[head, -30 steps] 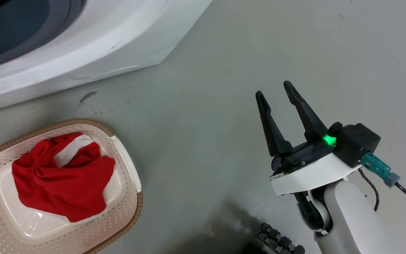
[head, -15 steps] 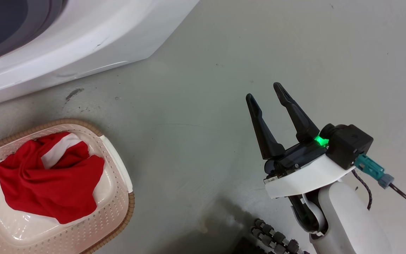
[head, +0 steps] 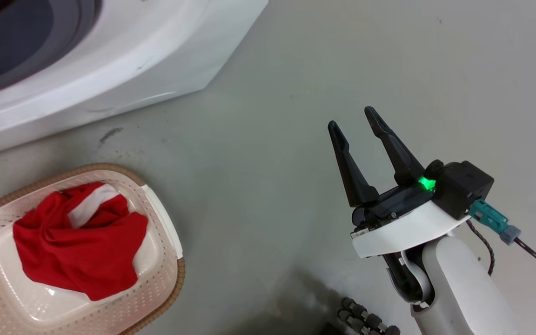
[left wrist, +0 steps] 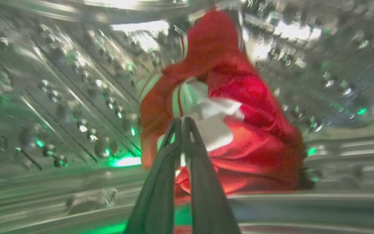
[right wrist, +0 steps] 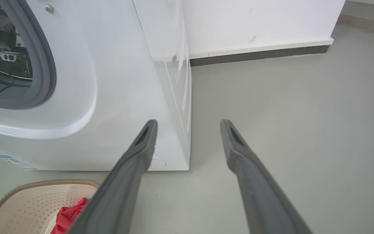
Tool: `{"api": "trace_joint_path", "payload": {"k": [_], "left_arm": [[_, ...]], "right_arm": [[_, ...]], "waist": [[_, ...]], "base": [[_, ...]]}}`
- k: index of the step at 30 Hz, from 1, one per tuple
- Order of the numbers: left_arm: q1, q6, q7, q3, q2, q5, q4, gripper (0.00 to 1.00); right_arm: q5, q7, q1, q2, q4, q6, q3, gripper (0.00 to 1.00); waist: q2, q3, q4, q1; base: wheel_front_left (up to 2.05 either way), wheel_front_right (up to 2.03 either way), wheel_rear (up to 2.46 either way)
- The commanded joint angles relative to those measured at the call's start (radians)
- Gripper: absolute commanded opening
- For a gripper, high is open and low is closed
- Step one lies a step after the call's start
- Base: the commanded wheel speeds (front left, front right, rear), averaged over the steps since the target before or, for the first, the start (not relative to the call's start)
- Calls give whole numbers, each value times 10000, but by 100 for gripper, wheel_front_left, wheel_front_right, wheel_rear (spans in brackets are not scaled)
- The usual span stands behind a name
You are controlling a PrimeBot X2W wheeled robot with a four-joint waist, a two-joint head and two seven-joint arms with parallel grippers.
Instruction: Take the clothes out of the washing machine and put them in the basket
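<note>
Our left gripper [left wrist: 183, 121] pinches the clothes [left wrist: 255, 107] inside the washing machine [left wrist: 60, 97] — our right gripper [head: 351, 116] hangs spread, the basket [head: 156, 291] to its left.

The washing machine [head: 123, 65] has a smooth, glossy white cabinet with a matt grey rubber ring [right wrist: 50, 65] at the opening. Its drum [left wrist: 60, 97] is bright polished metal, perforated and studded, and strongly reflective. The garment in the drum [left wrist: 248, 107] and the garment in the basket [head: 77, 251] are soft, creased red cloth with white panels; the basket [head: 156, 284] is cream moulded plastic, finely perforated, with a glossy base and a brown woven-look rim [head: 182, 277]. The floor [head: 272, 153] is smooth grey with a low sheen and some dark scuffs, and the fingers of the right gripper [head: 351, 117] and left gripper [left wrist: 182, 119] are matt dark plastic.
</note>
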Motion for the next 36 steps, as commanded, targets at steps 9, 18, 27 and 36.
{"api": "trace_joint_path", "payload": {"k": [9,18,27,36], "left_arm": [[1556,227,-3778,183,-456,-548,-502,0],[3054,3,-6841,469,-1096,-1301,539,0],[4481,-385,-8558,608,-2031,-1940,1686,0],[5808,-685,-8745,917,-2745,-2397,405,0]], "right_arm": [[-346,-22,260,15,306,-7,-267,100],[-720,-22,922,11,849,-7,-537,100],[-1086,207,1800,11,1013,-5,-1143,100],[-1331,655,2697,11,607,-7,-1758,100]], "waist": [[0,-1489,456,-1],[0,-3114,842,-1],[0,-4811,1402,-1],[0,-5864,2147,-1]], "base": [[0,0,0],[0,0,0],[0,0,0],[0,0,0]]}}
